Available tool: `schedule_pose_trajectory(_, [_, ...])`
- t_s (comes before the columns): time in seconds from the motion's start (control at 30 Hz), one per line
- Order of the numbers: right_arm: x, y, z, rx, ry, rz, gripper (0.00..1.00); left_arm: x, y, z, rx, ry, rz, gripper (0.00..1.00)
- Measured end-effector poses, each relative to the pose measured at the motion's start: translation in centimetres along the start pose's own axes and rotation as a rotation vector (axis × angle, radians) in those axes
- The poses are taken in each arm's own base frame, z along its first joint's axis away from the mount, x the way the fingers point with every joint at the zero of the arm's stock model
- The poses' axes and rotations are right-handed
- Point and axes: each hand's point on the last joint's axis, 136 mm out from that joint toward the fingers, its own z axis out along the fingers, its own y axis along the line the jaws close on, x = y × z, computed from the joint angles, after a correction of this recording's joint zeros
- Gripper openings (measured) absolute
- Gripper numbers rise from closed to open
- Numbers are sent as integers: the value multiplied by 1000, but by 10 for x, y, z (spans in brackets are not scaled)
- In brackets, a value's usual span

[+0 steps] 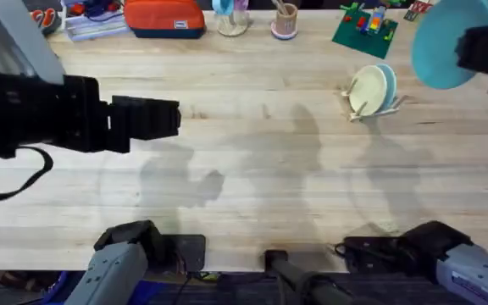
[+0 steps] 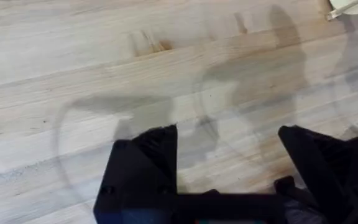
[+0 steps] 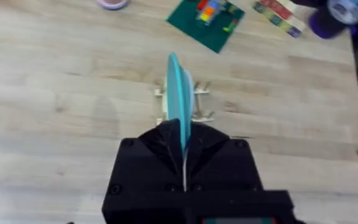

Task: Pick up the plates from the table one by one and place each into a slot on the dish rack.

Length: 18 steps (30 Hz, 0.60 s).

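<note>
Right arm: raised high near the desk's far right corner, showing large and dark at the right edge of the overhead view.
Right pincer (image 3: 184, 158): closed on the rim of a turquoise plate (image 1: 446, 42), held on edge in the air.
Turquoise plate: in the wrist view it stands edge-on over the rack (image 3: 182, 107); whether it touches the rack I cannot tell.
Rack (image 1: 371, 103): on the desk (image 1: 252, 169) toward the far right, near the green baseplate (image 1: 364, 32).
Plates in rack: a cream plate (image 1: 368, 90) and a light blue plate (image 1: 387, 83) stand upright in slots, side by side.
Left arm: stretched level across the desk's left side, well above the wood, pointing toward the middle.
Left pincer (image 2: 229, 155): open, fingers spread wide over bare wood, holding nothing.
Far edge: a red pouch (image 1: 164, 17) and cups (image 1: 285, 20).
</note>
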Motion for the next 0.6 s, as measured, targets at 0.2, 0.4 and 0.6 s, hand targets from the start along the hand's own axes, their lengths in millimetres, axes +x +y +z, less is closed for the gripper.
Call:
schedule_pose_trajectory(0.2, [8,-28,2,94,36,50,28,0,0,0,0,0,0,994])
schedule_pose_trajectory(0.4, [13,-40,4,103,58,87,28,0,0,0,0,0,0,993])
schedule_pose_trajectory(0.6, [18,-48,11,96,91,118,28,0,0,0,0,0,0,993])
